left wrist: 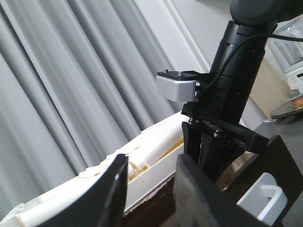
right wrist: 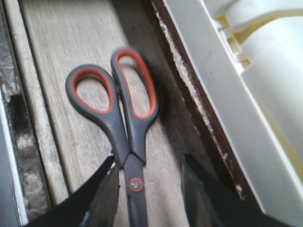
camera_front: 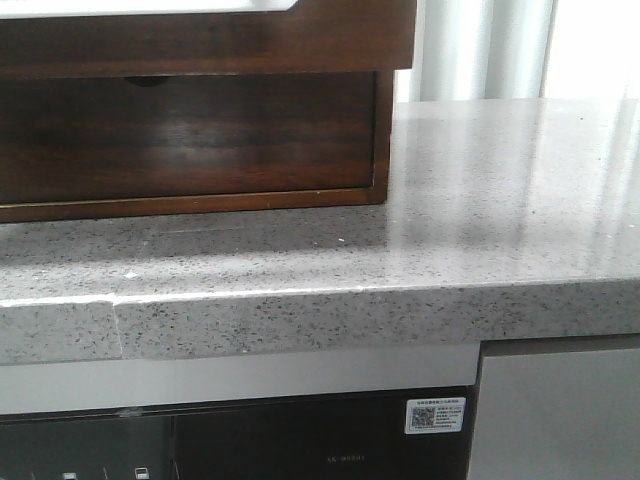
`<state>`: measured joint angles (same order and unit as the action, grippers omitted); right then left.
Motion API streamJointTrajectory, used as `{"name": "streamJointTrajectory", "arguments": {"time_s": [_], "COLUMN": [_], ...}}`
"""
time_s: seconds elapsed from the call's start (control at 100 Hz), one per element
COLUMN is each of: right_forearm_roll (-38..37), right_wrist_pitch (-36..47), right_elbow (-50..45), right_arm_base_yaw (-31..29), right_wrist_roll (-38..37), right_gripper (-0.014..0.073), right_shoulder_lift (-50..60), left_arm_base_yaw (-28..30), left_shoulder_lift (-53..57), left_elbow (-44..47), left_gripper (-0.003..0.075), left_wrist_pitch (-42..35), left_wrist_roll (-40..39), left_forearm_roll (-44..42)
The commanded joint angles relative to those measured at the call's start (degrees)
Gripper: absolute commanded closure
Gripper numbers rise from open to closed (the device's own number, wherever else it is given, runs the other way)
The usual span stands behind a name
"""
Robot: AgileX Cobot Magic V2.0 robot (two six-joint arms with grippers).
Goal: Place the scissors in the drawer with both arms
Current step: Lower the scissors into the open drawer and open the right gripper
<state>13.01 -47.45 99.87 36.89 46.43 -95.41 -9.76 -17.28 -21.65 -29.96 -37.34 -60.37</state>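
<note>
The scissors (right wrist: pixel 127 118), grey with orange-lined loops, lie flat on the pale wooden floor (right wrist: pixel 57 56) of the drawer. My right gripper (right wrist: pixel 149 163) is open and straddles them at the pivot; its left finger is close beside the blade and the right finger stands well apart. In the left wrist view the black right arm (left wrist: pixel 232 80) reaches down into the drawer (left wrist: pixel 156 210). My left gripper (left wrist: pixel 150 165) hangs open above the drawer's edge and holds nothing. In the front view the dark brown drawer (camera_front: pixel 200 40) juts out at the top; neither arm shows there.
A speckled grey stone counter (camera_front: pixel 480 200) carries the wooden cabinet, which has a notched front (camera_front: pixel 150 82) below the drawer. A white moulded box (right wrist: pixel 265 94) lies along the drawer's far wall. Grey curtains (left wrist: pixel 71 71) hang behind. A dark appliance (camera_front: pixel 300 445) sits under the counter.
</note>
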Motion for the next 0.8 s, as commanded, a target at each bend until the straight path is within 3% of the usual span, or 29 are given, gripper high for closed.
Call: {"name": "streamJointTrajectory", "arguments": {"time_s": [0.0,0.24,0.39,0.48,0.58,0.7,0.79], "right_forearm_roll": [0.46,0.46,1.31,1.44,1.44,1.44,1.44], "right_wrist_pitch": [3.53,3.53,3.28,2.44,0.84,-0.37,0.05], "right_elbow": [1.8,1.85,1.85,1.85,1.85,1.85,1.73], "right_arm_base_yaw": [-0.07,-0.07,-0.07,-0.07,-0.07,-0.07,-0.07], "right_wrist_roll": [0.61,0.61,0.5,-1.09,-4.99,-5.72,-5.85], "right_gripper": [0.0292,0.0335,0.0537,0.0669,0.0657,0.0657,0.0657], "right_shoulder_lift": [2.46,5.23,9.09,11.68,14.34,17.59,20.13], "left_arm_base_yaw": [-0.43,-0.43,-0.43,-0.43,-0.43,-0.43,-0.43], "left_shoulder_lift": [-0.57,-0.57,-0.28,1.29,4.47,8.54,11.6], "left_elbow": [-1.58,-1.69,-1.69,-1.69,-1.69,-1.69,-1.69], "left_gripper": [0.0498,0.0498,0.0505,0.0587,0.0738,0.074,0.074], "left_wrist_pitch": [-1.65,-1.65,-2.33,-1.47,1.89,8.95,14.11], "left_wrist_roll": [-0.6,-0.6,-0.73,-0.73,-4.15,-12.51,-14.4], "left_forearm_roll": [2.83,2.83,2.83,3.07,3.73,3.73,3.73]}}
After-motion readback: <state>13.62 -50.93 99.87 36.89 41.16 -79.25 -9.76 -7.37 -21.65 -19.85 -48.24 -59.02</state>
